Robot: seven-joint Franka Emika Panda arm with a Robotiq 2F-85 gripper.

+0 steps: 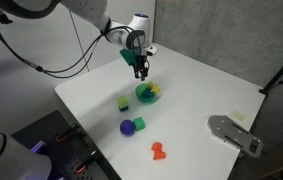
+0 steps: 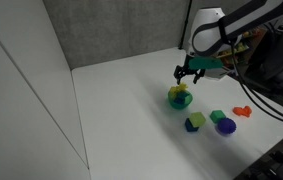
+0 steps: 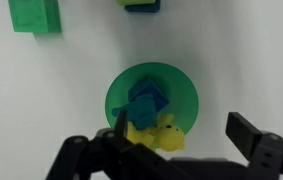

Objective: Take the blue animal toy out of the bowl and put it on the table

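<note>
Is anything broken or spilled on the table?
Nothing looks wrong. The green bowl sits upright on the table, with the blue animal toy and a yellow toy piled inside. The open gripper hangs above it.

White arm, black gripper
We see an arm (image 1: 71, 14) of smooth, rounded white shells, with a dark round cap at the wrist (image 1: 133, 39) in an exterior view. A thin black cable (image 1: 51, 68) hangs in a loop beside it. The gripper (image 1: 141, 72) is black and small against the arm. In the wrist view we make out its two fingers (image 3: 249, 138), matt black and blocky with angular links; screws and markings are too small for us to tell
</note>
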